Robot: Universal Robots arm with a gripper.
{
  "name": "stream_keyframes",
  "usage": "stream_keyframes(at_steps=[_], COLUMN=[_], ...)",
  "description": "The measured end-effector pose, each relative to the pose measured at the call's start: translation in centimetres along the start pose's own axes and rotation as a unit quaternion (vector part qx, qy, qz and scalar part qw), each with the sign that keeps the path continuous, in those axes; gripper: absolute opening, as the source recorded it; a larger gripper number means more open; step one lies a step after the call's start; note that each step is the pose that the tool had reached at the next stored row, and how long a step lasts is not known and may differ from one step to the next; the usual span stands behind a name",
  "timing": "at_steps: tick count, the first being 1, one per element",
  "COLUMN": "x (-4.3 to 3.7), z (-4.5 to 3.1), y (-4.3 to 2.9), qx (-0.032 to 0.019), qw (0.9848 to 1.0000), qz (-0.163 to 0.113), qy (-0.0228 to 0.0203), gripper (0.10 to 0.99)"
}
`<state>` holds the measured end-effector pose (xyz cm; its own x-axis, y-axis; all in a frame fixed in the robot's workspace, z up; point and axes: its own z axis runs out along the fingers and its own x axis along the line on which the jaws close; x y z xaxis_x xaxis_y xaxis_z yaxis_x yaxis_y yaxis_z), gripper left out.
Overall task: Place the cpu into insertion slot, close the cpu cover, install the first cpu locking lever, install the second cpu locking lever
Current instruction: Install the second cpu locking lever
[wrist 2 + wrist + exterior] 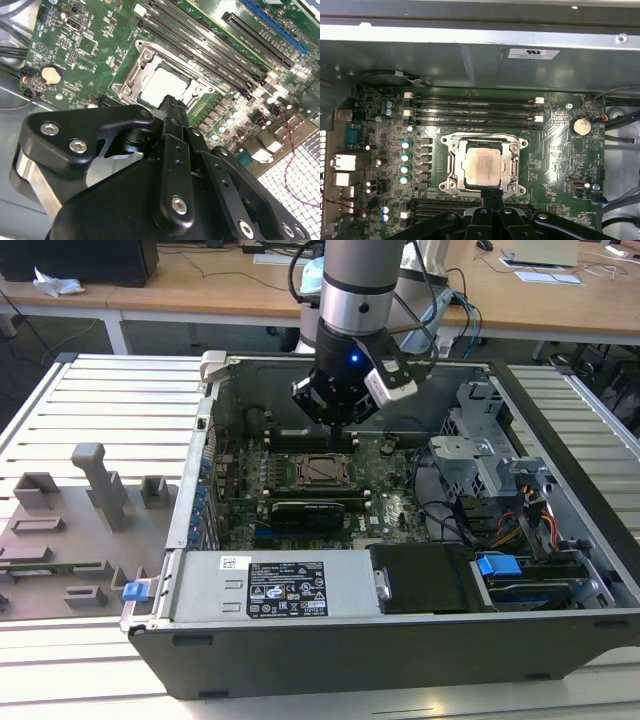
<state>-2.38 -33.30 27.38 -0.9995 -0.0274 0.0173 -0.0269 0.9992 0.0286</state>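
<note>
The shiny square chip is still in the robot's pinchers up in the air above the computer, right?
Not quite. The cpu isn't in the gripper; it's already lying in the insertion slot on the green board, with the cpu cover framing it. The first wrist view shows that. The gripper is right above the computer, beside the slot.
</note>
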Motion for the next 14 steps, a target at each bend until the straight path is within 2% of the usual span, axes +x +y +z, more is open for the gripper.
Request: stream_keyframes(at_steps=[7, 12, 14], x=[2.28, 2.57, 2.62], z=[0.17, 0.77, 0.83], y=[0.05, -0.02, -0.44], qx=[0.0001, 0.0001, 0.0], qw=[1.0, 1.0, 1.0], qz=[0.0, 0.0, 0.0], qy=[0.0, 0.0001, 0.0], gripper=[0.106, 0.106, 0.106])
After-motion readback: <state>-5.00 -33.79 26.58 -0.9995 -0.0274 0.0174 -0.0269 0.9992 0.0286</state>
